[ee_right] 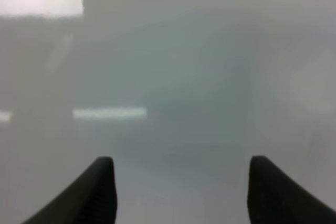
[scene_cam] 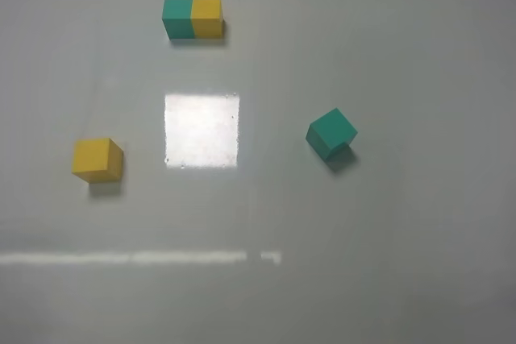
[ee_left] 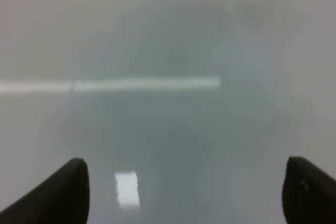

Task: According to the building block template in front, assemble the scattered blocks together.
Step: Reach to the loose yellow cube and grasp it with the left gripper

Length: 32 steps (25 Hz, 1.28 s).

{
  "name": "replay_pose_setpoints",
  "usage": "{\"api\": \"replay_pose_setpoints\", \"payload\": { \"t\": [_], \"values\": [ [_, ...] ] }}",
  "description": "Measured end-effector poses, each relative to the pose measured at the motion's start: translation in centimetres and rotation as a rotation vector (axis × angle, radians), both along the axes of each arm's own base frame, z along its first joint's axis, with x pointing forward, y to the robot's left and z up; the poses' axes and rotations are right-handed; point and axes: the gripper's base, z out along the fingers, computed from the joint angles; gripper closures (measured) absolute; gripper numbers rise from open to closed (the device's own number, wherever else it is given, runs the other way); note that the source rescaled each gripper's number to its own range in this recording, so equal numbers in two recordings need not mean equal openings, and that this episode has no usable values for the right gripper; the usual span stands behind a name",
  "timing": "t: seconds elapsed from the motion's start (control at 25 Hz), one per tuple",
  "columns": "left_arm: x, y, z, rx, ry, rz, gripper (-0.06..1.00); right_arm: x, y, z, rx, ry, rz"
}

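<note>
The template (scene_cam: pixel 193 18), a joined teal and yellow bar with teal on the left, lies at the far middle of the grey table. A loose yellow cube (scene_cam: pixel 97 159) sits at the left. A loose teal-green cube (scene_cam: pixel 330 134) sits at the right, turned at an angle. Neither arm shows in the exterior high view. My left gripper (ee_left: pixel 184 192) is open and empty over bare table. My right gripper (ee_right: pixel 181 187) is open and empty over bare table. No block shows in either wrist view.
A bright square glare patch (scene_cam: pixel 201 130) lies on the table between the two loose cubes. A thin bright reflection strip (scene_cam: pixel 137 258) runs across the near left of the table.
</note>
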Motion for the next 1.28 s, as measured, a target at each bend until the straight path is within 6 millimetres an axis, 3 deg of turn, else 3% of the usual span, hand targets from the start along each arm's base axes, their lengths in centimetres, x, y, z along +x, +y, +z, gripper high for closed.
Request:
{"api": "replay_pose_setpoints", "payload": {
  "t": [0.28,0.48,1.04,1.28],
  "values": [
    [0.0,0.0,0.0,0.035,0.002,-0.018,0.22,0.0,0.0,0.0,0.0,0.0,0.0],
    [1.2,0.2,2.2,0.195,0.042,-0.083,0.22,0.0,0.0,0.0,0.0,0.0,0.0],
    [7.6,0.3,10.9,0.591,0.055,-0.317,0.22,0.0,0.0,0.0,0.0,0.0,0.0],
    [11.8,-1.3,12.7,0.754,0.073,-0.461,0.22,0.0,0.0,0.0,0.0,0.0,0.0]
  ]
}}
